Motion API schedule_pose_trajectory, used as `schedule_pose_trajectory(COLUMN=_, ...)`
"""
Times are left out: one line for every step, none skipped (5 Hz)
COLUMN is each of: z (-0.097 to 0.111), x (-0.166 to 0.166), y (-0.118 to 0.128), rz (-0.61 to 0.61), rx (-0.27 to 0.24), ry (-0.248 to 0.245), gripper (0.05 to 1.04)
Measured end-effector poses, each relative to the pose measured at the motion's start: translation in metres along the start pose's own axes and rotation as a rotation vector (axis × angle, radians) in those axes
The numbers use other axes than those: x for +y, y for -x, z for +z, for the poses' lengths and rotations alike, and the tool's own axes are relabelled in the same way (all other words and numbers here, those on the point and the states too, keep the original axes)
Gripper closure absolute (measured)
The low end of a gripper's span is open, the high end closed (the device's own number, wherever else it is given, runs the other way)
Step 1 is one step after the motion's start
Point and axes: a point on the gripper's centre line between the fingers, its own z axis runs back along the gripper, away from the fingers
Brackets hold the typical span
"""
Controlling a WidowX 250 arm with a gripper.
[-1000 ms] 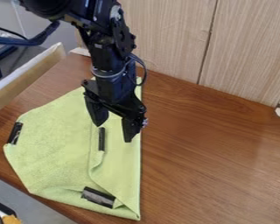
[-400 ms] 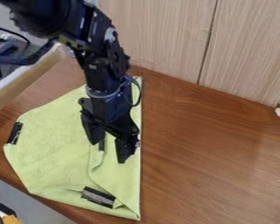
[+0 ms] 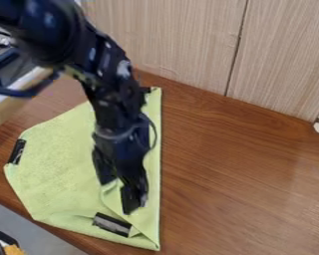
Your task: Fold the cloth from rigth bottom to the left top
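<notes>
The black gripper (image 3: pixel 117 197) hangs over the lower right part of the cloth, its two fingers apart, with no cloth visibly pinched between them. The light green cloth (image 3: pixel 56 164) lies on the table's left half, its right side folded over into a straight vertical edge. A loose flap runs down beneath the gripper. One black tape piece (image 3: pixel 111 224) is near the cloth's bottom, another dark strip (image 3: pixel 17 151) at its left corner. The arm covers part of the cloth's upper middle.
Brown wooden table (image 3: pixel 242 184) extends to the right of the cloth. A pale wood panel wall (image 3: pixel 182 45) stands behind it. At the left edge is a raised wooden border (image 3: pixel 9 110), and a small orange item (image 3: pixel 13 250) lies at the lower left corner.
The gripper has moved down the view over the cloth, from its upper middle toward the lower tape piece, and now covers the middle dark strip. The cloth looks unmoved.
</notes>
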Motion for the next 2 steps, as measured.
schedule_pose_trajectory(z=-0.018, x=-0.006, y=0.008, rz=-0.077, rx=0.03, ry=0.038, gripper=0.084)
schedule_pose_trajectory(z=-0.034, x=-0.006, y=0.016, rz=-0.098, rx=0.072, ry=0.043, gripper=0.084)
